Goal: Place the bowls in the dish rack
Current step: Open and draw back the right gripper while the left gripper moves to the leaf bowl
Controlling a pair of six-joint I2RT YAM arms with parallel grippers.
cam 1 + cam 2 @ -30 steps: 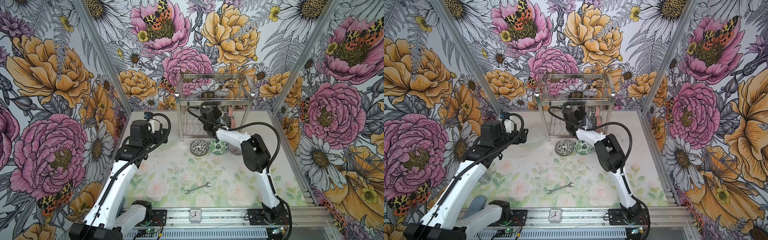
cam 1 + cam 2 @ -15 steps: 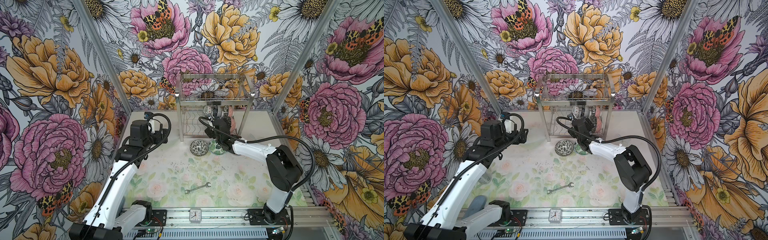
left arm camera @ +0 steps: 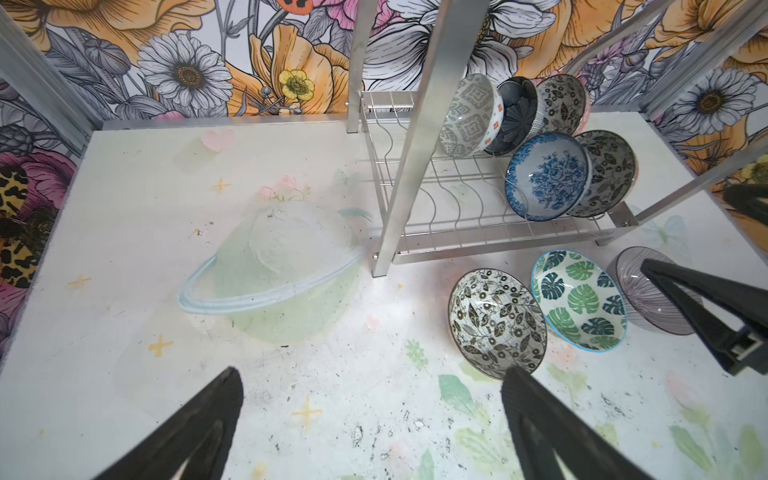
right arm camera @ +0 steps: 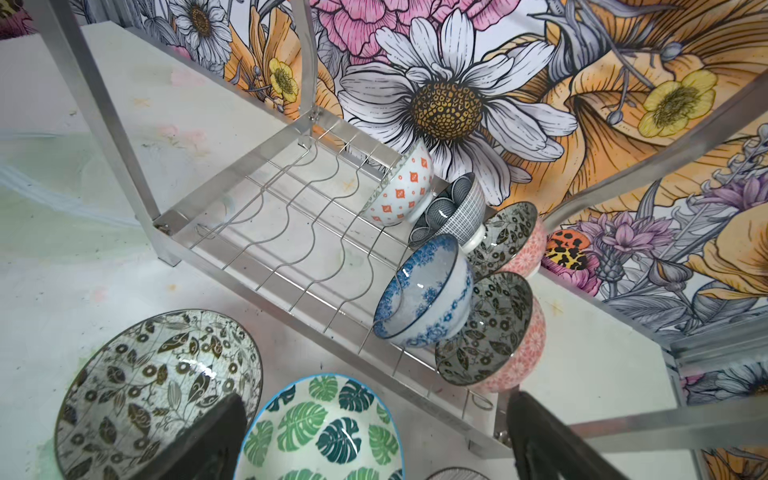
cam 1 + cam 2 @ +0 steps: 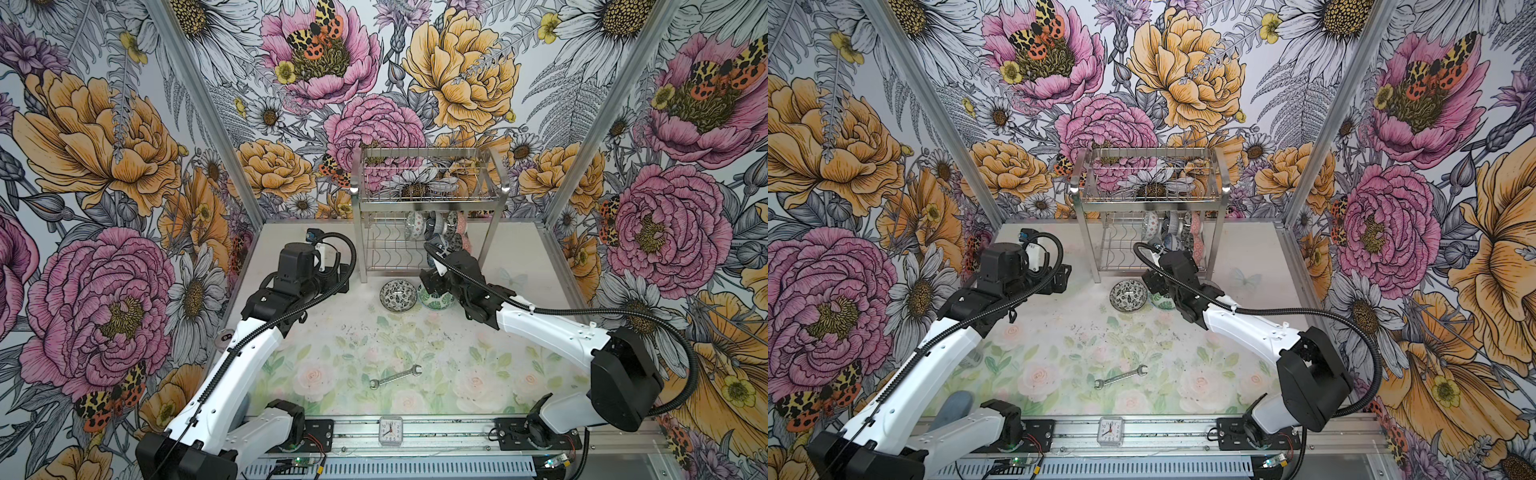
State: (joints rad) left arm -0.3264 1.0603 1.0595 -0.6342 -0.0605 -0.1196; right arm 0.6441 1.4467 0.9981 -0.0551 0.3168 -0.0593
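The dish rack [image 5: 428, 195] stands at the back of the table. Several bowls lean on edge at the right end of its lower shelf, among them a blue-white floral bowl [image 4: 424, 291] and a pink-sided one [image 4: 490, 336]. In front of the rack, a black-and-white floral bowl [image 5: 398, 294], a green leaf bowl [image 5: 434, 300] and a grey-striped bowl [image 3: 640, 291] sit upright on the table. My right gripper [image 4: 376, 399] hovers open over the green bowl, holding nothing. My left gripper [image 3: 372, 374] is open and holds nothing, above bare table left of the floral bowl.
A wrench [image 5: 395, 376] lies mid-table and a small clock [image 5: 390, 430] sits on the front rail. The rack's flat legs [image 3: 409, 137] stand between my left gripper and the shelf. Floral walls close in three sides.
My right gripper has drawn back out of the rack's lower shelf and now hangs over the green bowl, with its elbow swung out to the right. The left arm has moved slightly to the right.
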